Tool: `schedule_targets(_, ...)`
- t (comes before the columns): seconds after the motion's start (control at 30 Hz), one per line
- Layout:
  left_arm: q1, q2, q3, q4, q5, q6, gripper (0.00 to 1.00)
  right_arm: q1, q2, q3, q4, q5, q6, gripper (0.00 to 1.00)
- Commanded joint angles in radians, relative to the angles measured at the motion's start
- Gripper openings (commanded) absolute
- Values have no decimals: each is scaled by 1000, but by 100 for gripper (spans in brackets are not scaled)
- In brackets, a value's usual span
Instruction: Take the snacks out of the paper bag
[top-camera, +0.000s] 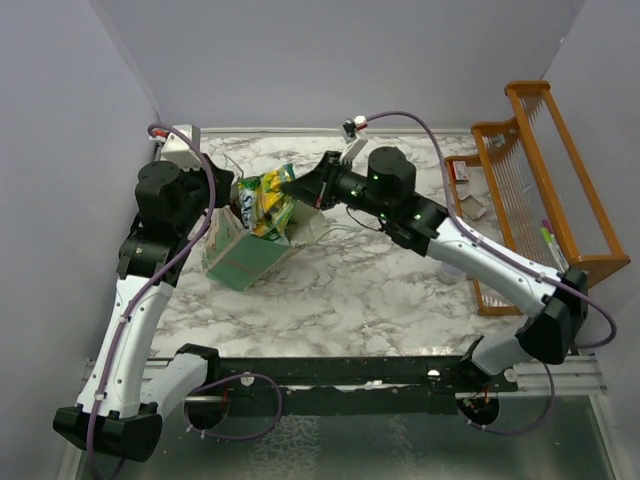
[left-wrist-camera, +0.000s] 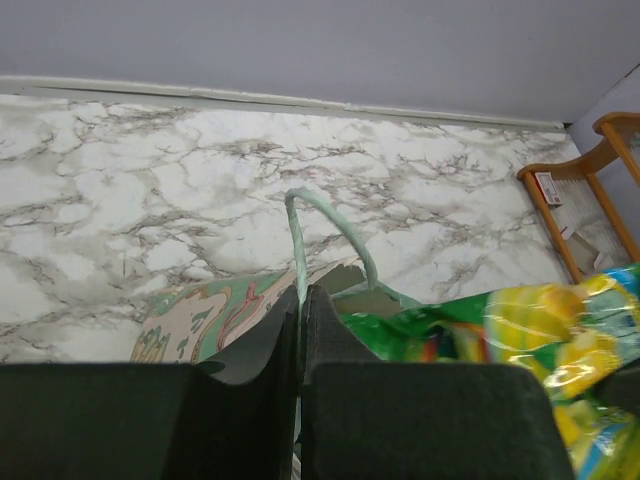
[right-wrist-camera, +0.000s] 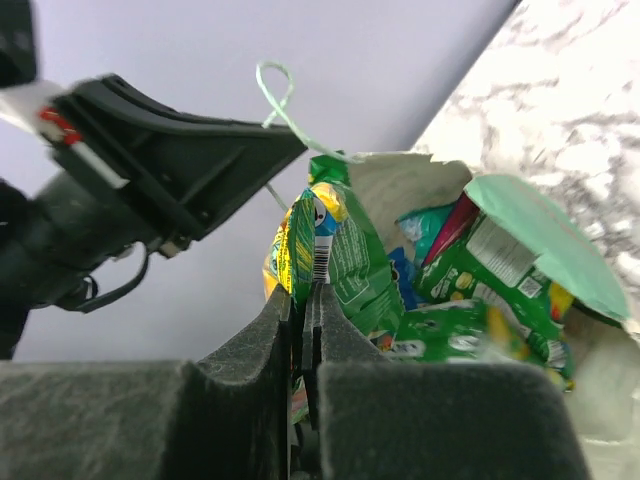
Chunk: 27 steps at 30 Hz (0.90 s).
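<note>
Bright, even light; wrist views' near foregrounds blurred.

We see a matt, pale-green paper bag (top-camera: 238, 262) with a thin cord-like handle (left-wrist-camera: 330, 215), glossy, crinkled foil-like snack packets (top-camera: 268, 203), a smooth marble-patterned bench (top-camera: 380, 290), an orange wooden rack (top-camera: 575, 190) with a slight sheen, and matt black fingers (right-wrist-camera: 240, 400) whose plastic-looking surface seems faintly grainy.
</note>
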Motion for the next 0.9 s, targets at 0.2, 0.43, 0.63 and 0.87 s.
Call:
schedule_targets(0.2,1,-22,-8,55,-33,-30,0,-6,-341,-117,105,280,-186,1)
schedule_targets(0.43,2,-7,6,39,-47,-29,0,-6,-449,-116,69,511,-364,1)
schedule_targets(0.63,1,0,11,33,-40,-33,0,-13,-428,-103,61,704,-529,1)
schedule_targets(0.87,1,1,16,26,-31,-34,0,-147,-356,-82,30,675,-549,1)
